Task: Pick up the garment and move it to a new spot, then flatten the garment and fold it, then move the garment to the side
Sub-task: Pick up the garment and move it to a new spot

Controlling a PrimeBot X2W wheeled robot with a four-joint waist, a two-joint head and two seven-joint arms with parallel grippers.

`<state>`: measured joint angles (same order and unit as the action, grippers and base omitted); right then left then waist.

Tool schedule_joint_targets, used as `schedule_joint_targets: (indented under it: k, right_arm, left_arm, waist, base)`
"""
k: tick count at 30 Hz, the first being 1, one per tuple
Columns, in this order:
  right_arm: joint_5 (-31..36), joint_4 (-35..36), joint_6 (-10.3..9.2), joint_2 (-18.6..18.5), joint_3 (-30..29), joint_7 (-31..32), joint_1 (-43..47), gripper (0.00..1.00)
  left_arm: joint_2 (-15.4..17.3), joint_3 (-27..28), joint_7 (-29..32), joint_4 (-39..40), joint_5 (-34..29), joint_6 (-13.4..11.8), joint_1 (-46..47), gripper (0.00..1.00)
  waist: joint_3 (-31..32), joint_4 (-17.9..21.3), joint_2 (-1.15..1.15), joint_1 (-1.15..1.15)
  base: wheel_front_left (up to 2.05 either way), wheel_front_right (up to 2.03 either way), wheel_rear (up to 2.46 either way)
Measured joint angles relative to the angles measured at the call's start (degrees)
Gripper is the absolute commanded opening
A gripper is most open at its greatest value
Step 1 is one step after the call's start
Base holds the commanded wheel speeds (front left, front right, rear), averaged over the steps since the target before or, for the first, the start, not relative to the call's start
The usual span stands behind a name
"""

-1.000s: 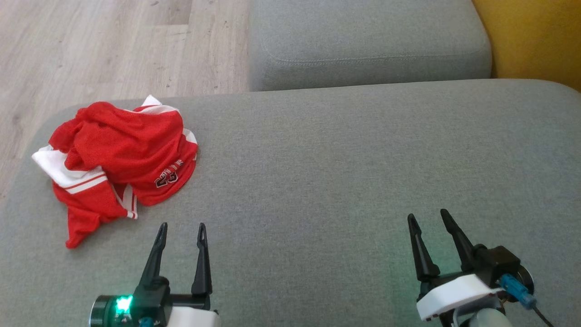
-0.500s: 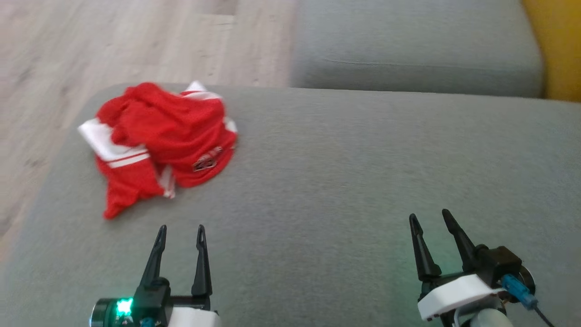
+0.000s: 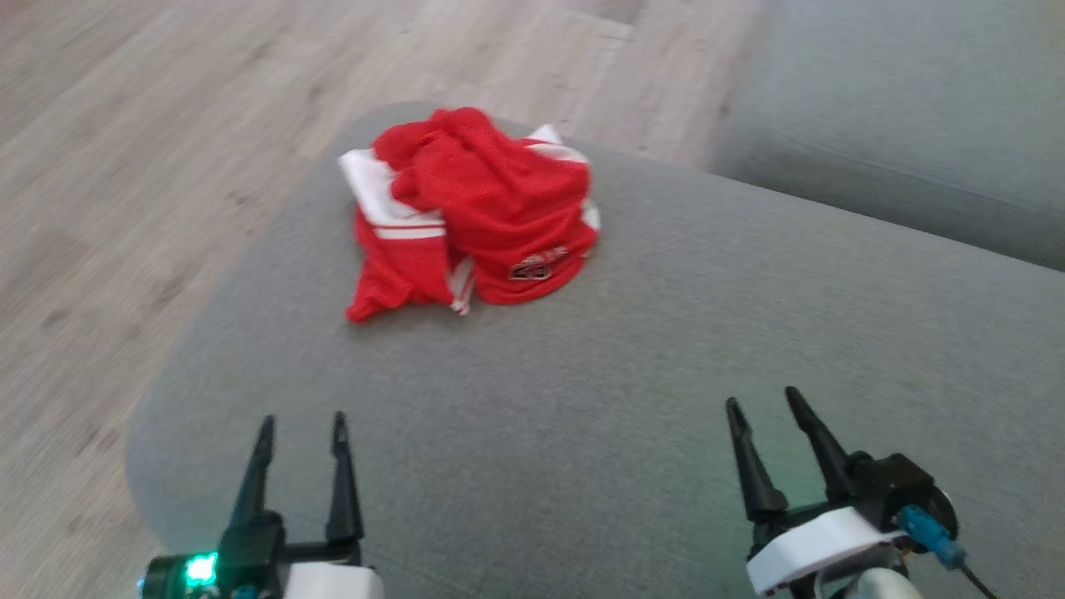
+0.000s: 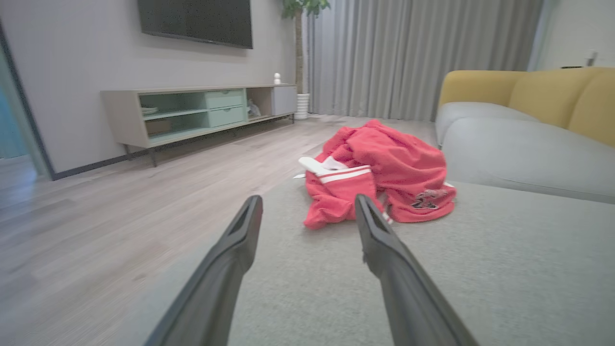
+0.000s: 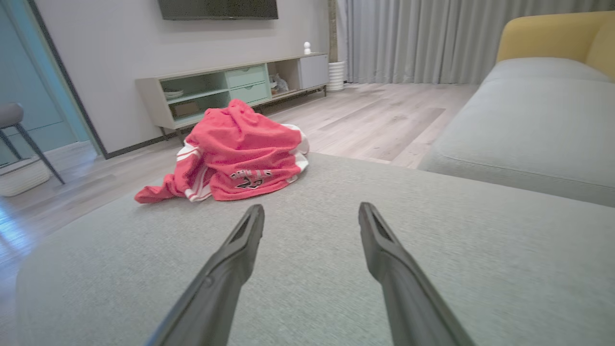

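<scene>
Clearly, the crumpled red garment (image 3: 474, 216) lies heaped on the grey cushion (image 3: 632, 374), the left hand (image 3: 301, 418) nearer and short of it, the right hand (image 3: 761, 398) well off to its right, both spread open and empty.

Grey cushion (image 3: 582, 399) on pale wood floor (image 3: 125, 166); low cabinet (image 4: 192, 110) against the wall (image 4: 72, 48); grey curtains (image 4: 408, 53) beyond.

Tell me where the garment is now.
In the head view the red garment lies crumpled at the far left corner of the grey cushion, by the wooden floor, ahead of the left gripper.
</scene>
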<state>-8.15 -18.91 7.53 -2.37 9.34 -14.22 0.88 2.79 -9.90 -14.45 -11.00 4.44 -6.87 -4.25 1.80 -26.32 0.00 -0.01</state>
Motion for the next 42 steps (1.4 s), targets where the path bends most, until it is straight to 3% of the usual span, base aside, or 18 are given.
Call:
schedule_joint_targets:
  k: [6, 12, 19, 26, 29, 36, 42]
  right_arm:
    - [0.25, -0.48, 0.0, -0.01, 1.83, 0.01, -0.4, 1.0]
    - [0.76, -1.01, 0.0, -0.01, 2.2, 0.01, -0.43, 1.0]
    - [2.82, -0.54, 0.0, -0.01, 0.35, 0.01, -0.4, 1.0]
    - [10.21, 0.8, 0.0, -0.03, -4.54, 0.01, -1.48, 1.0]
    - [13.0, 1.55, 0.0, -0.69, -6.0, 0.0, -3.54, 1.0]
    - [14.78, 5.16, 0.0, -4.6, -7.04, -0.1, -6.71, 1.0]
    - [15.29, 9.1, 0.0, -5.72, -6.3, -0.62, -9.54, 1.0]
  left_arm:
    - [0.09, 1.65, 0.0, 1.91, 0.64, -1.31, -2.05, 1.0]
    - [0.08, 1.83, 0.0, 2.64, 0.71, -2.2, -2.07, 1.0]
    - [0.31, 5.19, 0.0, 6.8, 0.92, -1.57, 0.26, 1.0]
    - [2.9, 8.12, -0.31, 8.46, 0.23, 2.61, 19.46, 1.0]
    - [4.24, 7.61, -0.09, 1.91, 0.9, 5.71, 29.89, 1.0]
    - [4.17, 6.13, 9.62, -17.0, 4.83, 10.88, 52.99, 1.0]
    - [4.27, 5.02, 19.35, -33.96, 8.81, 13.49, 62.97, 1.0]
  waist:
    - [-1.78, -3.08, 0.0, 0.01]
    - [-2.48, -3.6, 0.0, 0.01]
    - [-4.08, -3.59, 0.0, 0.01]
    - [-10.72, -3.53, 0.0, 0.01]
    - [-14.42, -3.07, 0.0, 0.02]
    - [-22.08, -0.64, 0.0, 0.03]
    - [-26.23, 3.89, 0.0, 0.02]
  base:
    - [0.0, 0.0, 0.0]
    - [0.0, 0.0, 0.0]
    - [0.0, 0.0, 0.0]
    - [0.0, 0.0, 0.0]
    - [0.0, 0.0, 0.0]
    - [0.0, 0.0, 0.0]
    - [0.0, 0.0, 0.0]
